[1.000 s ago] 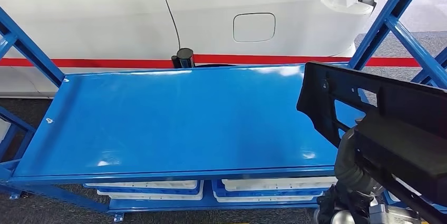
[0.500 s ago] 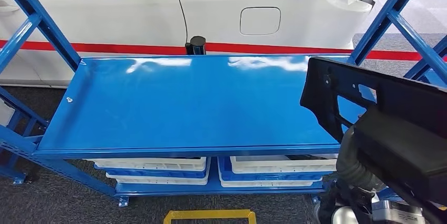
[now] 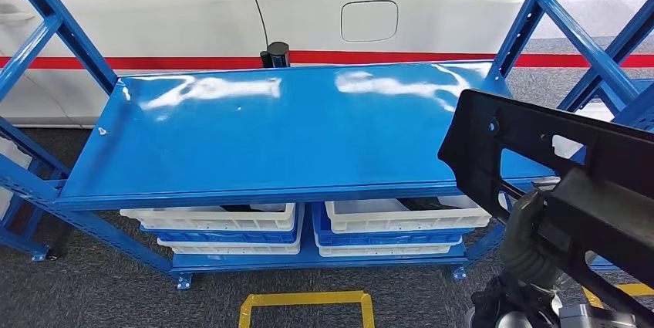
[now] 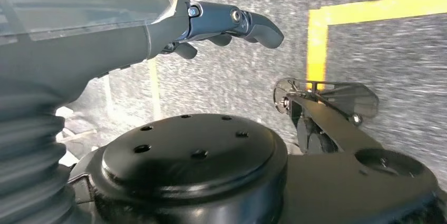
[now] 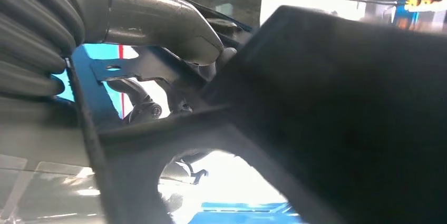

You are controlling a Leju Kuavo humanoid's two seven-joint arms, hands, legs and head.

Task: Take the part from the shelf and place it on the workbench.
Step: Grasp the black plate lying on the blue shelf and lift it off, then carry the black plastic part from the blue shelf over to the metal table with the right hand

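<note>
Right hand [image 5: 176, 58] wrapped round the black part [image 3: 555, 166], thick thumb [image 5: 158, 23] laid over one bar of its frame, darker fingers tucked behind. Grasp looks firm, though contact under the thumb mostly hidden by the part itself. Left hand [image 4: 226, 23] hanging low over grey carpet, fingers loosely apart, holding nothing.

Outward from the grip: part carried upright and slightly tilted, in the air at the right end of the blue shelf [image 3: 293, 135], its leading corner overlapping the shelf's front right edge in the head view. Not touching the surface, as far as can be told. Under that shelf, white crates [image 3: 208, 216] on a lower shelf; behind it, a white car [image 3: 385, 4]; on the floor in front, a yellow marking [image 3: 305, 301].

Judged step: carrying still under way, placing not yet begun. Next move calls for keeping hold of the part and carrying it further away from the shelf. Worth watching the blue diagonal upright [image 3: 532, 23] at the right, close to the part's path.
</note>
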